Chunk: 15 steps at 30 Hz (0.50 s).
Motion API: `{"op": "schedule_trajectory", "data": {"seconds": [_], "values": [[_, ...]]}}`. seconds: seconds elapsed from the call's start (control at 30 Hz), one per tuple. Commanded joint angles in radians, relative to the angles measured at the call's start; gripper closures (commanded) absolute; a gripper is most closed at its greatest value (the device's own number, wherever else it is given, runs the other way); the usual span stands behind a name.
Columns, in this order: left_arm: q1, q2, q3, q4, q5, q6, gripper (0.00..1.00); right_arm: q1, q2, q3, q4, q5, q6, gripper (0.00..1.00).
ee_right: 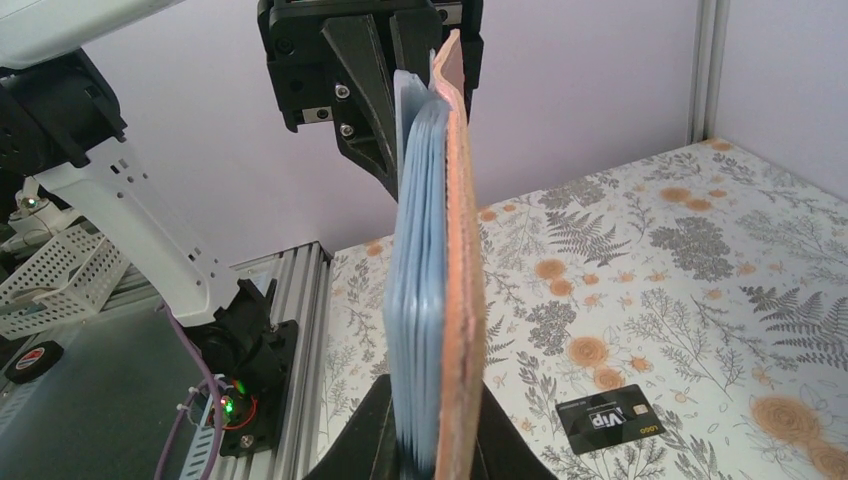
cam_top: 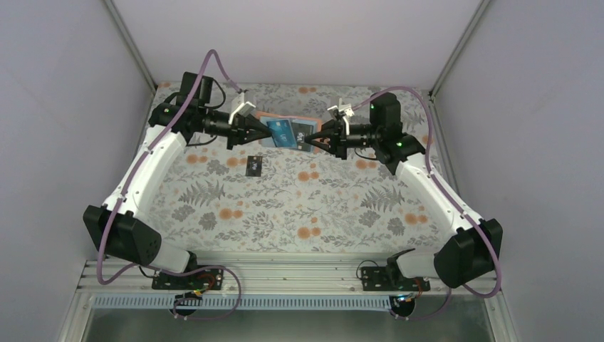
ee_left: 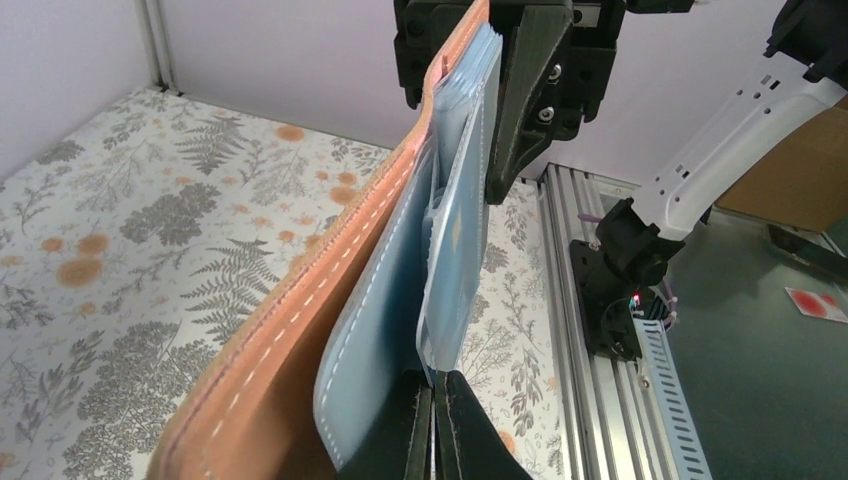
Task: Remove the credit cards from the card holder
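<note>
The card holder (cam_top: pixel 303 132) hangs in the air over the back of the table, held between both grippers. Its tan outside (ee_left: pixel 300 310) and light blue inside show in both wrist views (ee_right: pixel 462 250). My left gripper (cam_top: pixel 251 132) is shut (ee_left: pixel 434 400) on the edge of a thin bright blue card (ee_left: pixel 455 260) that sticks out of the holder (cam_top: pixel 281 130). My right gripper (cam_top: pixel 318 137) is shut on the holder's opposite edge (ee_right: pixel 440 440). The black card (cam_top: pixel 255 165) lies flat on the table below, also seen in the right wrist view (ee_right: pixel 608 415). The red card is hidden.
The floral tablecloth (cam_top: pixel 299 199) covers the table. Aluminium rails (cam_top: pixel 285 281) with the arm bases run along the near edge. Grey walls close in the back and both sides. A white mesh basket (ee_right: pixel 50 280) stands off the table.
</note>
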<state>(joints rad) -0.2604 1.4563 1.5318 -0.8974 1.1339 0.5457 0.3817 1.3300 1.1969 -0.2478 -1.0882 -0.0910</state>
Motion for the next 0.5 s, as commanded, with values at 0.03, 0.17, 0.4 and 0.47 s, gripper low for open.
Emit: {"op": "schedule_trajectory", "data": {"seconds": [0.03,0.17,0.4,0.47], "values": [[0.023,-0.022,-0.005,-0.004,0.002,0.04,0.98,-0.024,-0.028,-0.011,-0.013,-0.003,0.002,0.96],[0.018,-0.023,-0.001,0.022,-0.004,0.008,0.98,-0.023,-0.015,-0.005,-0.003,-0.045,0.016,0.96],[-0.091,0.021,0.067,0.046,-0.024,-0.017,0.98,-0.003,-0.002,0.007,0.017,-0.067,0.025,0.96],[-0.1,0.037,0.086,0.042,-0.052,-0.016,0.98,-0.003,-0.004,0.004,0.011,-0.063,0.018,0.96]]}}
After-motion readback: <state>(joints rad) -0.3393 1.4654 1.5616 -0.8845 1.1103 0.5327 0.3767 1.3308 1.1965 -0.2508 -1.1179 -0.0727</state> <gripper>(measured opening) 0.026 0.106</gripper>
